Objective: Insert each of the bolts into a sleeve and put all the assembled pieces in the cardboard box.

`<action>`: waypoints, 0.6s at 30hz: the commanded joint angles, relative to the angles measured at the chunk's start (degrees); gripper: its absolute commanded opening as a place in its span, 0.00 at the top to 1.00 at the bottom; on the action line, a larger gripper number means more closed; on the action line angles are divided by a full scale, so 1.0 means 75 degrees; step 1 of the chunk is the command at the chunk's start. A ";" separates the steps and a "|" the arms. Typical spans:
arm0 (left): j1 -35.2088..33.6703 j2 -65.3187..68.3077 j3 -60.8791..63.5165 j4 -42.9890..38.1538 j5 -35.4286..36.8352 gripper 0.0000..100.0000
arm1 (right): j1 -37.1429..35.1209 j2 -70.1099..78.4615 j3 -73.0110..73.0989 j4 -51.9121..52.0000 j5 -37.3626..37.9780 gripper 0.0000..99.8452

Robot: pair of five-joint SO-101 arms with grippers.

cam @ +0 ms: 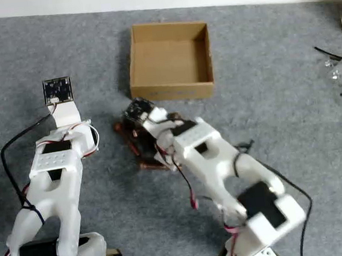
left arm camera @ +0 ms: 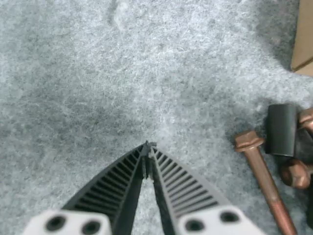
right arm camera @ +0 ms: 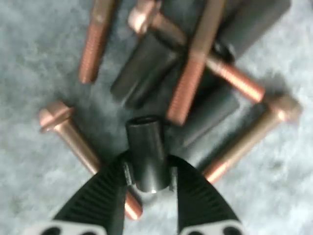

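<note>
Several copper-coloured bolts (right arm camera: 95, 46) | matte black sleeve (right arm camera: 145, 147) clamped in right jaws

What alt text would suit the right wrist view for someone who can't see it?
Two black jaws grip a dark sleeve from both sides. Beyond it, copper bolts and other sleeves lie heaped on grey carpet.
</note>
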 commanded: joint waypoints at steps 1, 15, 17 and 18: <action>-0.0053 -0.0029 -0.0358 -0.0141 -0.0012 0.99 | 0.0147 -0.1600 0.1155 -0.0533 -0.0129 1.00; -0.0041 -0.0029 -0.0358 -0.0141 -0.0023 0.99 | 0.1717 -0.6875 0.4624 -0.0850 -0.0867 1.00; -0.0006 -0.0029 -0.0358 -0.0141 -0.0035 0.99 | 0.2069 -0.7508 0.5245 -0.0850 -0.0879 1.00; 0.0006 -0.0029 -0.0358 -0.0141 -0.0035 0.99 | 0.2233 -0.7836 0.5562 -0.0850 -0.0879 1.00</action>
